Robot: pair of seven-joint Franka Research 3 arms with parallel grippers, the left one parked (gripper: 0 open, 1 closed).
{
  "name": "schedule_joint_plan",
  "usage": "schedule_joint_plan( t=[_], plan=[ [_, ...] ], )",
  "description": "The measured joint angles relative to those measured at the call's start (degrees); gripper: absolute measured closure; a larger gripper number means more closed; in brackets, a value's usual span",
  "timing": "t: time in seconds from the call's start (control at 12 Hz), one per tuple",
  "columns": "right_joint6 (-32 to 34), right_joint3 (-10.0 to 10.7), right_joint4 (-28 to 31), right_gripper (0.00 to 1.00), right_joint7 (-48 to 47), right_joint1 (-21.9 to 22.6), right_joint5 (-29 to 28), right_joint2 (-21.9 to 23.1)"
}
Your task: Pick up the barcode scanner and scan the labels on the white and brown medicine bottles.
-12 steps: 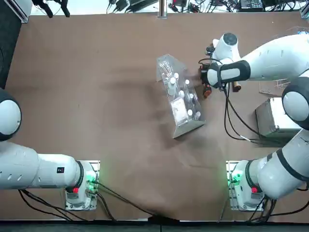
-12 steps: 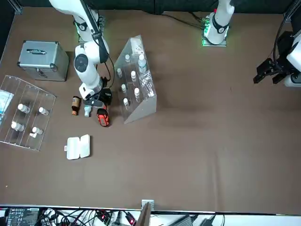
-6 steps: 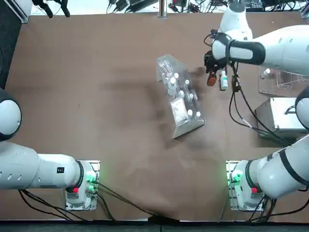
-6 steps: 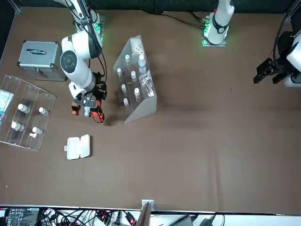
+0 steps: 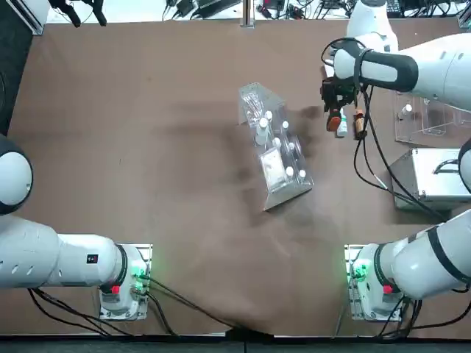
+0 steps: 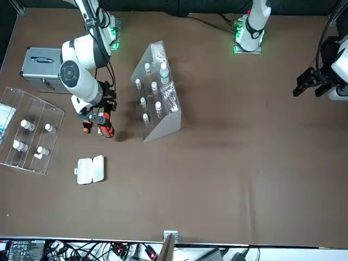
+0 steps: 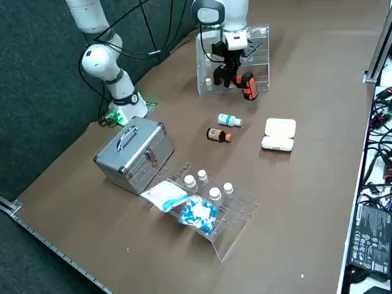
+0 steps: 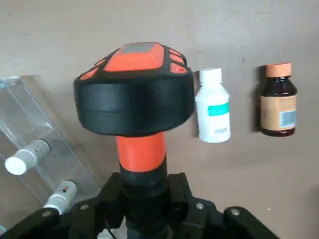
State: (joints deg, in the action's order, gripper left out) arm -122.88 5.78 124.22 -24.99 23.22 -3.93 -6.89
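The right gripper (image 8: pixel 144 199) is closed tight on the barcode scanner (image 8: pixel 134 104), holding it up over the table with its head pointing sideways, not at the white bottle (image 8: pixel 213 105) and the brown bottle (image 8: pixel 278 99) lying just beside it.

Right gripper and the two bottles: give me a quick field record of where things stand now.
right gripper: shut on the barcode scanner, raised above the table
scanner head: faces sideways, not at the bottles
white bottle: lying on the table, teal band showing
brown bottle: lying beside the white one, apart from it, label up
vial rack: clear, next to the scanner
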Motion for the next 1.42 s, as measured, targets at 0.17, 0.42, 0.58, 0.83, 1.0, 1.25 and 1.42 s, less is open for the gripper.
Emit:
schedule_joint_plan(
  t=[0.17,0.42,0.58,0.83,1.0,1.25,1.42],
  plan=[
    [1.62,0.04,0.14,0.57,1.43,-1.1,0.0,0.5],
    [7.21,0.08,2.21,0.57,8.96,-5.89,0.16,4.92],
    [9.4,0.33,3.99,0.57,14.98,-11.03,0.19,7.96],
    [9.94,0.56,7.21,0.57,18.12,-14.59,0.2,10.48],
    [9.85,0.41,8.64,0.57,18.43,-14.64,0.19,10.63],
    [9.76,-0.14,10.1,0.57,20.94,-14.41,0.18,10.62],
    [9.77,-0.22,10.62,0.57,23.22,-14.39,0.17,10.57]
  ],
)
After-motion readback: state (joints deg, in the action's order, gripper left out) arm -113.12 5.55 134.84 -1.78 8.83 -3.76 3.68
